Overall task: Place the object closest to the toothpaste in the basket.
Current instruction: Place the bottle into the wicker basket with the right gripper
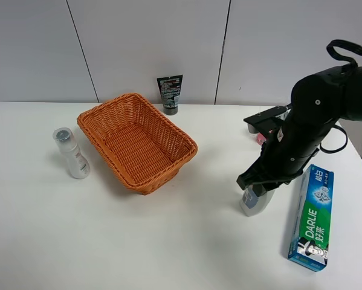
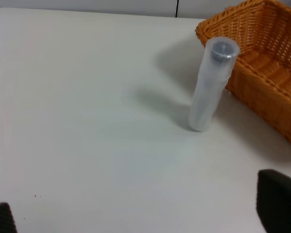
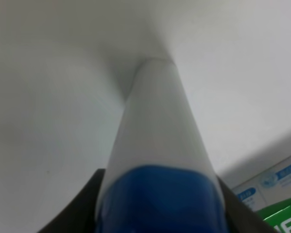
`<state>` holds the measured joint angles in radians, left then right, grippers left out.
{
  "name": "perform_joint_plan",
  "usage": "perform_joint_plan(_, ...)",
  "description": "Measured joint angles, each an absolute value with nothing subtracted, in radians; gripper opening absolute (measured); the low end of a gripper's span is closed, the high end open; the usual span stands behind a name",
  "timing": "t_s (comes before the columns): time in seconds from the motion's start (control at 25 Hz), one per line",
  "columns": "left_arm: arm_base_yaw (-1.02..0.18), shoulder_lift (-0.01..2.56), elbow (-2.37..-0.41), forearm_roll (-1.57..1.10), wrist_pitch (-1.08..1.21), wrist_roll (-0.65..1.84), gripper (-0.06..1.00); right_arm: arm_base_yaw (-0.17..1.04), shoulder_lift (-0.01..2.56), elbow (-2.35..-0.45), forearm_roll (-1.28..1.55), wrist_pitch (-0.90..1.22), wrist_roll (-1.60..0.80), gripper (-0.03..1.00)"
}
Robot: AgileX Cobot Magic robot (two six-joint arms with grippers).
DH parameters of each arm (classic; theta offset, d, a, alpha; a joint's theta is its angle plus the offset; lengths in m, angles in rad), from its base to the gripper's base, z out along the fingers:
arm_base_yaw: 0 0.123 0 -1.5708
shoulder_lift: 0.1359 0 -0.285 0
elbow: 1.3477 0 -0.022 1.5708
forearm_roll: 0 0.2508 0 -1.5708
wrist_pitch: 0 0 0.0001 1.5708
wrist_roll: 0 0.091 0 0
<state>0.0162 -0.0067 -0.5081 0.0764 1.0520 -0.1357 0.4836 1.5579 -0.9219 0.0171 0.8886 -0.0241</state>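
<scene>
L gripper (image 2: 140, 221): seen only in the wrist view, fingers (image 2: 277, 206) wide apart, nothing btwn them, bare table (image 2: 87, 121) below. Ahead of it a clear bottle (image 2: 211, 85) w/ clear greyish cap, upright, just beside the basket (image 2: 262, 53) wall; can't tell if they touch.

Overhead, L to R: clear bottle stands near the basket's L corner. Basket is orange wicker, rectangular, set at an angle, nothing inside. Black tube (image 1: 170, 93) stands on its cap behind the basket, by the wall, apart from the rim.

R gripper (image 1: 258, 186): arm bent down over the R side of the table, fingers clamped on the upper part of the white bottle (image 1: 253, 204). R wrist view shows a blue band on the bottle btwn the dark fingers; far end meets its shadow, so base looks to be on the table. Bottle sits just L of the toothpaste box (image 1: 313, 219), small gap, well apart from the basket. Box lies flat, green/blue, long side running front to back.
</scene>
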Motion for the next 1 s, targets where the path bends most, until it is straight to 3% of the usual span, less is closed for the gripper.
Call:
perform_joint_plan(0.2,0.016,-0.007,-0.508,0.076,1.052,-0.136,0.99,0.484,1.480,-0.979,0.015,0.857,-0.042,0.37)
perform_joint_plan(0.56,0.016,-0.007,-0.508,0.076,1.052,-0.136,0.99,0.546,1.494,-1.303,0.124,0.628,-0.086,0.37)
perform_joint_plan(1.0,0.016,-0.007,-0.508,0.076,1.052,-0.136,0.99,0.687,1.878,-1.397,0.208,0.533,-0.130,0.37)
